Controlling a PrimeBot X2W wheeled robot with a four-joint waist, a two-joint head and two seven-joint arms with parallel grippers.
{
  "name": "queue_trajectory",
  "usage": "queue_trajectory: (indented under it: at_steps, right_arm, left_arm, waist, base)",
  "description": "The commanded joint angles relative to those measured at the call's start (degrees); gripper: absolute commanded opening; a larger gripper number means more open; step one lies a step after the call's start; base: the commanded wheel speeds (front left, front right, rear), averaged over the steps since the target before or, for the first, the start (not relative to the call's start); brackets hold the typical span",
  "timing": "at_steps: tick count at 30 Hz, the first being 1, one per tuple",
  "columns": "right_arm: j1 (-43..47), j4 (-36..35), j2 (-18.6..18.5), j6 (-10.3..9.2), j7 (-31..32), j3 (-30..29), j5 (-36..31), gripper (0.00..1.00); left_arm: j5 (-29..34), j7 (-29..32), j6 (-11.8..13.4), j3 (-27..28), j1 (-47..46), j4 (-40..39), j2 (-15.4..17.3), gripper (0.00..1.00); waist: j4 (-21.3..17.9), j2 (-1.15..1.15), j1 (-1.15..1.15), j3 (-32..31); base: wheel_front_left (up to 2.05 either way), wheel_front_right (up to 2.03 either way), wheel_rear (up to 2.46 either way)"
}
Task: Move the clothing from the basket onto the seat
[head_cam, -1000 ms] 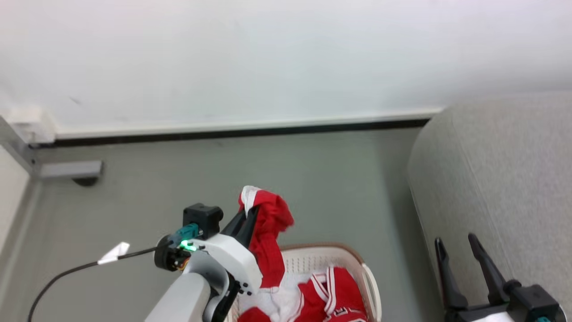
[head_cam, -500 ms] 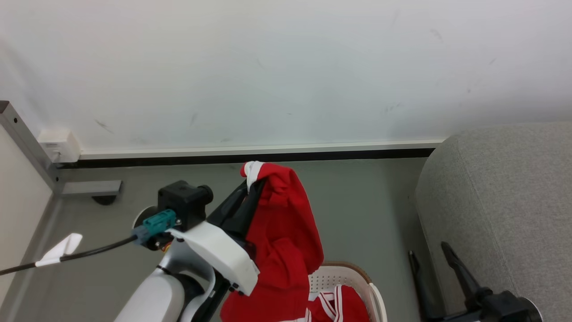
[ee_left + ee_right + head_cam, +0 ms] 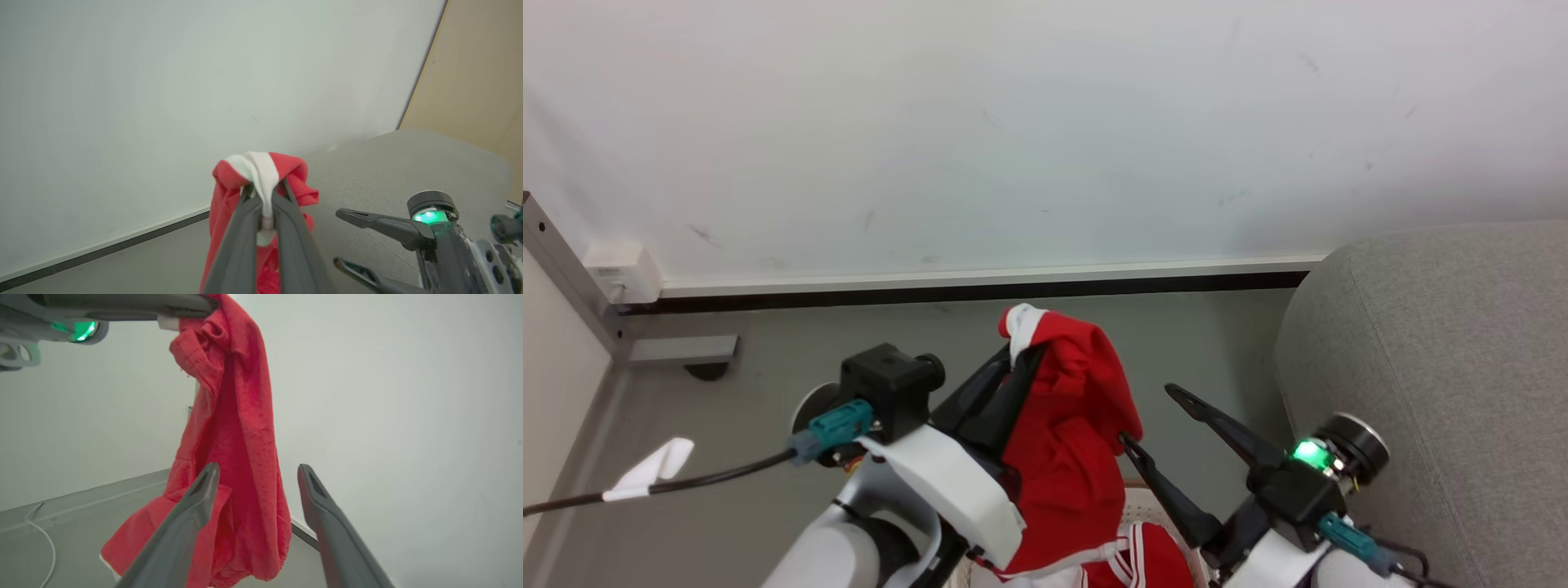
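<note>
A pale wall (image 3: pixel 1013 122) and a grey floor (image 3: pixel 849 343) form the background. The grey sofa (image 3: pixel 1445 343), the destination, stands to the robot's right. The cream basket (image 3: pixel 1134 510) sits on the floor beside the sofa, at the bottom of the head view and mostly covered. More red clothing with white trim (image 3: pixel 1143 563) lies inside it.

One red jersey (image 3: pixel 1070 425) hangs above the basket in a long, crumpled fold, and its lower end reaches down to about the rim. The left gripper (image 3: pixel 1019 353) is clenched on the top of the jersey, with the white trim band (image 3: pixel 261 167) pinched between its fingers. The right gripper (image 3: pixel 1147 416) has its jaws spread and grasps nothing. It sits just beside the hanging cloth, on the sofa side, and whether it touches the cloth cannot be told.

Handling: the fabric looks light, soft and limp. It should drape and swing rather than keep its shape, and its trailing end may catch on the basket rim. The stitched trim band is thicker than the body cloth, so it is probably the firmest place to hold. A second hold lower down would probably help spread the jersey for laying on the sofa.
</note>
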Motion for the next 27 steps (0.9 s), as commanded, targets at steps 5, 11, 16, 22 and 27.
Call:
queue_trajectory:
  at_steps: [5,11,16,22,27]
  right_arm:
    - [-7.5,8.5,-0.1,-0.12,0.0,5.8,2.4,1.0]
    - [-10.5,17.6,2.3,-0.12,0.0,11.0,6.3,1.0]
    - [-11.1,23.8,5.7,-0.12,0.0,14.2,13.3,0.54]
    - [-10.9,22.6,7.2,-0.13,0.0,12.7,23.2,0.0]
    - [-10.7,19.7,5.8,-0.12,0.0,10.3,27.4,0.0]
  left_arm:
    - [-0.6,0.4,-0.8,-2.4,0.0,-0.9,-1.2,0.0]
    - [-0.7,1.0,-1.4,-4.6,0.0,-2.0,-2.2,0.0]
    - [-0.8,1.3,-1.5,-5.9,0.1,-3.1,-2.7,0.0]
    - [-0.1,1.7,-0.7,-5.4,0.7,-2.2,-1.7,0.0]
    - [0.6,0.7,0.4,-4.4,1.4,-0.5,-0.7,0.38]
  waist:
    - [0.5,0.0,-0.01,-0.4]
    - [1.3,0.0,-0.01,-0.6]
    - [2.0,0.0,-0.01,-0.5]
    - [2.5,0.0,-0.01,-0.4]
    - [1.7,0.0,-0.01,0.0]
  base:
    - [0.0,0.0,0.0]
    - [0.0,0.0,0.0]
    - [0.0,0.0,0.0]
    - [0.0,0.0,0.0]
    - [0.0,0.0,0.0]
